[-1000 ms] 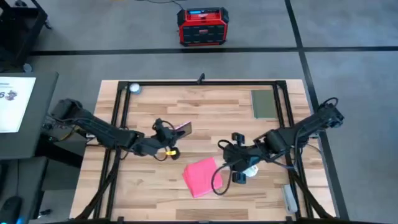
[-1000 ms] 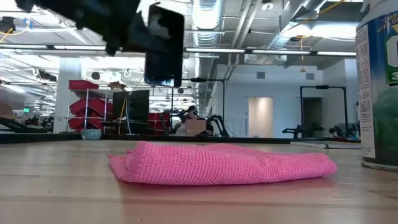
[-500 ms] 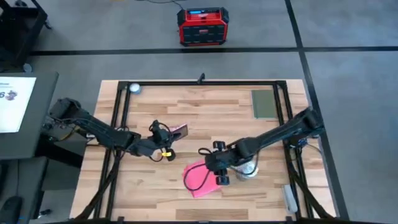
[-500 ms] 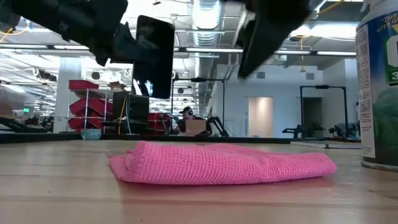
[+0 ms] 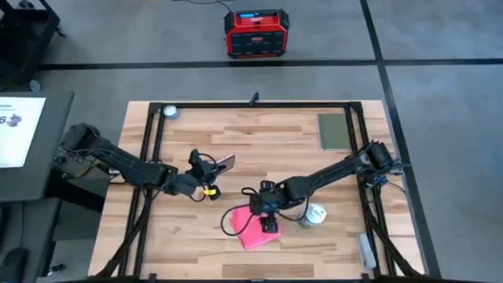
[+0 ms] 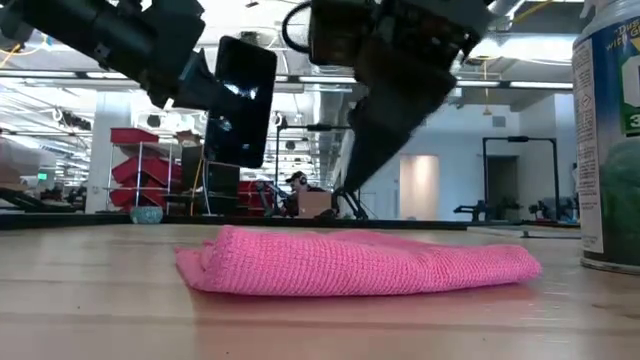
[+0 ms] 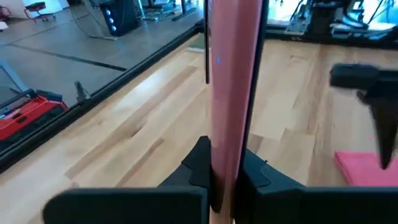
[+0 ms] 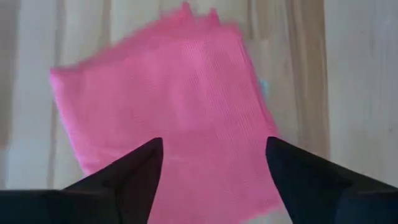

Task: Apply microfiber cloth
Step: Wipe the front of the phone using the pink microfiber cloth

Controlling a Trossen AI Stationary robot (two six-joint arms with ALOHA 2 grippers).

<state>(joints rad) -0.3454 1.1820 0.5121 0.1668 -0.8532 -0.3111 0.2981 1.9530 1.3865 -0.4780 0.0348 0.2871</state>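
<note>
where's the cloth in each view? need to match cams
High: cloth on the table's near centre, under the right gripper.
Low: centre, flat on the table.
Left wrist: pink corner at the right edge.
Right wrist: fills much of the frame.
Shared landmark: phone in the left gripper.

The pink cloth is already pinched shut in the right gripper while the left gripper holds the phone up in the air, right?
Not quite. The right gripper is open and hangs above the microfiber cloth, which lies flat on the table; the right wrist view shows its fingers spread with the cloth between them below. The rest is right: the left gripper holds the phone up in the air.
</note>
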